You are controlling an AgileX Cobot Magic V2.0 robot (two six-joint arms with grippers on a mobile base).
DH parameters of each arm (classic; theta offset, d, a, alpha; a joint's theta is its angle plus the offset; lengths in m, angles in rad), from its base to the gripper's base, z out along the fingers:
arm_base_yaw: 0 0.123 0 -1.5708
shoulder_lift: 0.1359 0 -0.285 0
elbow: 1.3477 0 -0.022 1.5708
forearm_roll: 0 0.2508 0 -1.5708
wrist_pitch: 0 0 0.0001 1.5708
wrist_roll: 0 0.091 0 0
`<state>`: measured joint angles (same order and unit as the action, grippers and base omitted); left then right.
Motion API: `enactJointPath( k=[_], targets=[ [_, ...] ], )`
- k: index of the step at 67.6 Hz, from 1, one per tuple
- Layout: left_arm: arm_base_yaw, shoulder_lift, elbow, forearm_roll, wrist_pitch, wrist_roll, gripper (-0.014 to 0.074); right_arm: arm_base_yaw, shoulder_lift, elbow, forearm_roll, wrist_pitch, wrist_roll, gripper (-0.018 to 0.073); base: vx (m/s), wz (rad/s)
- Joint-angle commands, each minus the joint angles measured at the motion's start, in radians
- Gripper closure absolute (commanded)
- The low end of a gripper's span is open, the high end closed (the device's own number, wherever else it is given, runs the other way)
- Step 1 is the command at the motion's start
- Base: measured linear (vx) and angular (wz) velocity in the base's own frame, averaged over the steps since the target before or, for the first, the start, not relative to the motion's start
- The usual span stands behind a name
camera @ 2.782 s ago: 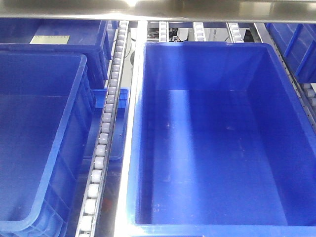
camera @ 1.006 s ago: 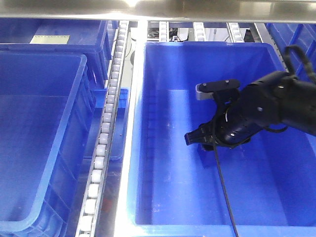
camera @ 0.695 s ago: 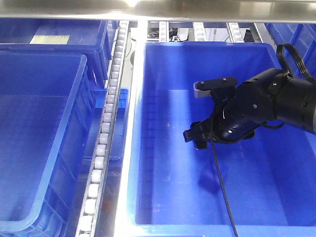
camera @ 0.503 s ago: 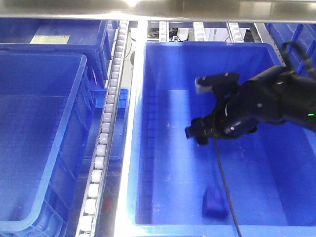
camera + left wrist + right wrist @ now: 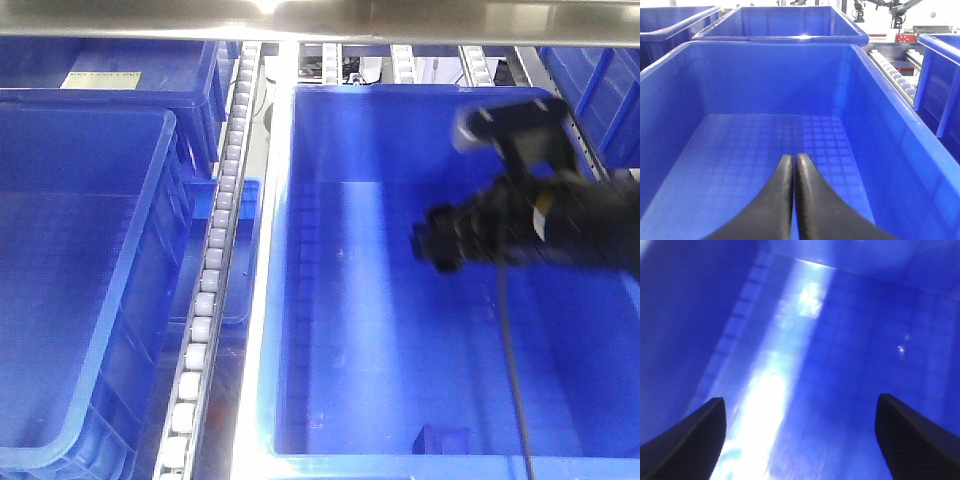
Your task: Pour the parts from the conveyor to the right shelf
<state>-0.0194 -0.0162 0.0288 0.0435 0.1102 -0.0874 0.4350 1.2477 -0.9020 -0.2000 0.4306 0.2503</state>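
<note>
1. blue plastic filled nearly every view: a large bin (image 5: 400, 300) sat on the right shelf (image 5: 330, 20), with another bin (image 5: 70, 280) to its left across a strip of white rollers (image 5: 215, 260).
2. the right gripper (image 5: 440, 245) hung over the large bin, blurred in the front view, with a thin black cable (image 5: 510, 370) trailing down from it toward the near rim.
3. in the right wrist view its two dark fingers (image 5: 695, 435) stood far apart at opposite edges of the picture, with nothing between them but the bin's glossy floor.
4. a small blue part (image 5: 443, 440) lay on the floor of that bin, against the near wall and well apart from the gripper above.
5. the left gripper (image 5: 792, 165) had its two black fingers pressed together with nothing between them, pointing into a separate blue bin (image 5: 765, 90) with a gridded floor.
6. more rollers (image 5: 897, 75) showed beyond that bin's right wall.
</note>
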Motion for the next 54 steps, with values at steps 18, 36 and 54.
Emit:
enactJointPath(
  k=[18, 36, 54],
  targets=[
    [-0.002, -0.013, 0.029, -0.007, -0.069, -0.001, 0.0603, 0.0, -0.446, 0.3, -0.011, -0.241, -0.002, -0.0011, 0.0, 0.0],
    [-0.002, -0.013, 0.029, -0.007, -0.069, -0.001, 0.0603, 0.0, -0.816, 0.422, -0.014, -0.195, -0.005, -0.0011, 0.0, 0.0],
    [-0.002, -0.013, 0.029, -0.007, -0.069, -0.001, 0.0603, 0.0, -0.993, 0.458, -0.096, -0.043, -0.003, -0.0011, 0.0, 0.0]
  ],
)
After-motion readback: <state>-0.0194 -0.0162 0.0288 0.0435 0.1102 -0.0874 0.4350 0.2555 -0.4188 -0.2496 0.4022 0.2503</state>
